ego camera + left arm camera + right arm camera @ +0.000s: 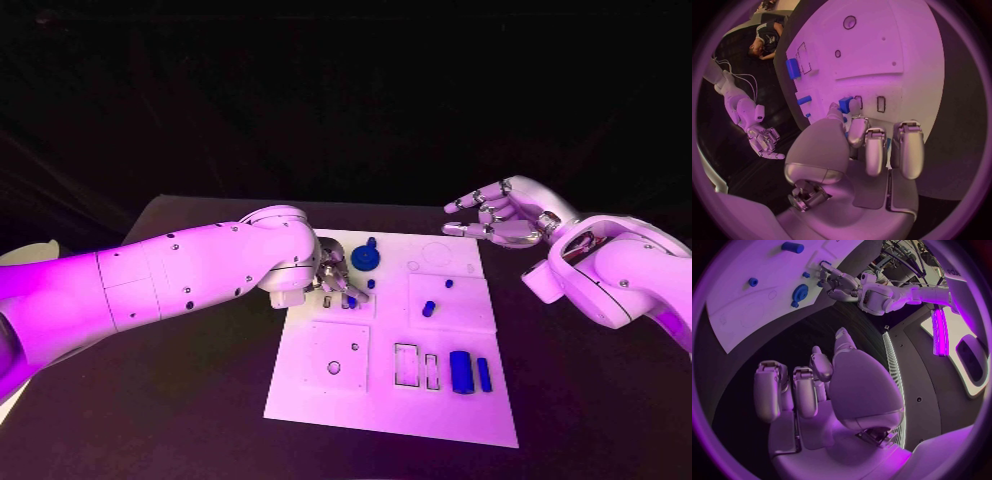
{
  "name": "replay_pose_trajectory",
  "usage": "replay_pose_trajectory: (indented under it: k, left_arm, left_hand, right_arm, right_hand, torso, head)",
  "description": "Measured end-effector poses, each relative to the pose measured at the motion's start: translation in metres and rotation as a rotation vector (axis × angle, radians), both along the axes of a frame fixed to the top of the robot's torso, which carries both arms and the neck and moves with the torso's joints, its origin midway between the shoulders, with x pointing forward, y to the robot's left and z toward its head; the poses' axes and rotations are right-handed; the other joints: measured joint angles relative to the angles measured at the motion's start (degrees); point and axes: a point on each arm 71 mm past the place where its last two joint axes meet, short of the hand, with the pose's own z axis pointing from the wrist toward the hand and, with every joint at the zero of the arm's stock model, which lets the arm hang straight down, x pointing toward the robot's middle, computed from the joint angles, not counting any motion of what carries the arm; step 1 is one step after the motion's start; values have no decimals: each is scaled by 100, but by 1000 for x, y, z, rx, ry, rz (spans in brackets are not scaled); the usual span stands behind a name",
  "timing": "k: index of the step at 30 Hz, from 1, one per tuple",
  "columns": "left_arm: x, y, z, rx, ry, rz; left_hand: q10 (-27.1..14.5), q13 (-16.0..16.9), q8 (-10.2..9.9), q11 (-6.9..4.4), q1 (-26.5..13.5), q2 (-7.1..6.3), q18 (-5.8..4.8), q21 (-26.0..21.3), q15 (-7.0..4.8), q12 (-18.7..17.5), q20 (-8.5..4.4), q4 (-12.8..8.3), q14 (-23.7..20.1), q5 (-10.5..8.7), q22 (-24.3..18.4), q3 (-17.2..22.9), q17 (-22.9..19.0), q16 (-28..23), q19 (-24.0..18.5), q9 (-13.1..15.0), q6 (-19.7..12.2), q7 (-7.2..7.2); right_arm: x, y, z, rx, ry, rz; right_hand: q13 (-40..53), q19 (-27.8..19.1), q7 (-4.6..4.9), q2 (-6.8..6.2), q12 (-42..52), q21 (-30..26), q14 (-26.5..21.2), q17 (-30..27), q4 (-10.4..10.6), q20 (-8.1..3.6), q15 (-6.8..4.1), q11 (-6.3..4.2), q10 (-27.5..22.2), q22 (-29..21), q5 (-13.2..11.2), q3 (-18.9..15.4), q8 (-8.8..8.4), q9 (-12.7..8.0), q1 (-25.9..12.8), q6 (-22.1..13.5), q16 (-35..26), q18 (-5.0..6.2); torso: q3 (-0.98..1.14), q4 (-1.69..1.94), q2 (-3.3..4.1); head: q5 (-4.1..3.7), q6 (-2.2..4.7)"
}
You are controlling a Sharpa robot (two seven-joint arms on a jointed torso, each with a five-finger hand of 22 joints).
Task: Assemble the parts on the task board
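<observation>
The white task board [378, 408] lies in the middle of the table. My left hand [329, 275] hangs over its far left part, fingers curled, and pinches a small blue part [846, 104] between thumb and fingertip, right beside two narrow slots [880, 103]. A blue gear [366, 260] stands just past that hand. Two short blue pegs [430, 308] sit mid-board, and two blue bars [462, 372] lie on the near right. My right hand [498, 215] hovers beyond the board's far right corner, fingers spread, holding nothing. The right wrist view shows the gear [799, 292] and my left hand [839, 282].
The board carries a square plate with a round hole [335, 368] near left and rectangular slots [407, 364] beside the bars. Black table [173, 400] surrounds the board on both sides. A pale object [36, 250] sits off the table's left edge.
</observation>
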Motion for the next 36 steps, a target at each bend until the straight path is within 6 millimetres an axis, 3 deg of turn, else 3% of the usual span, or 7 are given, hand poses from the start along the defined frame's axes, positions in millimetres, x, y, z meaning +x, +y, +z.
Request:
replay_pose_trajectory:
  k: [6, 14, 18, 20, 23, 32, 36]
  left_arm:
    - [0, -1, 2, -18, -2, 9]
    - [-2, 0, 1, -42, 0, 31]
    - [-5, 2, 2, -51, -1, 38]
    - [-6, 4, 3, -55, -1, 41]
    - [-8, 5, 3, -59, -5, 44]
    - [-11, 7, 6, -45, -37, 34]
    - [-12, 7, 5, -26, -62, 26]
  left_hand:
    - [-21, -65, -138, -21, 273, -231, -1, 0, -29, -21, -30, -157, 30, 18, -1, 896, 0, 0, 13, -4, -120, 19]
    - [-21, -87, -188, -20, 552, -551, -1, 0, -18, -123, -30, 636, 39, 16, 0, 1874, 0, 0, 13, 224, -167, 67]
    - [-21, -437, -117, -20, 323, -917, 0, 0, -20, -116, -30, 622, 42, 0, -1, 2650, -1, 0, 13, 334, -166, 69]
    - [-21, -437, -103, -20, 258, -996, 0, 0, -28, -104, -29, 619, 49, -1, -1, 2761, -1, 0, 13, 362, -164, 70]
    - [-21, -29, -92, -20, 197, -1072, 0, 0, -30, -28, -29, 597, 50, -1, -1, 2847, 1, 0, 13, 389, -156, 78]
    - [-10, -22, -89, -30, 121, -1147, 0, 0, -30, -56, -29, 565, 51, -1, -1, 2923, 4, 0, 13, 429, -153, 81]
    - [-9, -22, -89, -31, 122, -1222, -68, 0, -30, -56, -29, 532, 50, -6, -1, 2957, 3, 0, 13, 438, -152, 81]
  right_arm:
    - [0, 0, -1, -3, 5, 1]
    - [1, 0, -3, -8, 13, 4]
    - [1, 0, -4, -11, 17, 5]
    - [1, 0, -4, -13, 19, 5]
    - [1, 0, -5, -14, 22, 6]
    - [2, 0, -7, -17, 27, 6]
    - [2, 0, -7, -17, 28, 6]
  right_hand:
    - [-9, 0, 0, 0, 0, 0, 0, -1, 0, 0, 0, -20, -20, 0, 30, 0, 0, 0, 0, 0, -22, 0]
    - [-17, 1, 0, 0, -30, 1, 0, -1, 0, 0, 0, -20, -20, -9, 30, 0, 0, 0, 0, 0, -23, 0]
    - [-18, 1, 0, 0, -30, 1, 0, -2, 0, 0, 0, -20, -20, -9, 30, 0, 0, 0, 0, 0, -23, -1]
    - [-18, 1, 0, 0, -30, 1, 0, -2, 0, 0, 0, -20, -20, -14, 30, 0, 0, 0, 0, 0, -22, 0]
    - [-18, 1, 0, 0, -31, -19, 0, -2, 0, 0, 0, -20, -20, -22, 30, 0, 0, 0, 0, 0, -22, 0]
    - [-24, 1, 0, 1, -30, -19, 0, -2, 1, 0, 0, -20, -20, -22, 30, -33, 0, 0, -1, 0, -22, 0]
    - [-25, 1, 0, 18, -30, -19, 0, -3, 1, 0, 0, -20, -20, -22, 30, -33, 0, 0, -18, 0, -22, 0]
  torso:
    - [0, -3, 0]
    - [3, -3, 1]
    - [4, 0, 1]
    - [6, 2, 1]
    - [10, 5, 1]
    - [7, 4, 6]
    - [3, 5, 7]
  head:
    - [3, -9]
    - [3, -21]
    - [-4, -24]
    - [-7, -25]
    - [-8, -27]
    - [-5, -44]
    - [-2, -48]
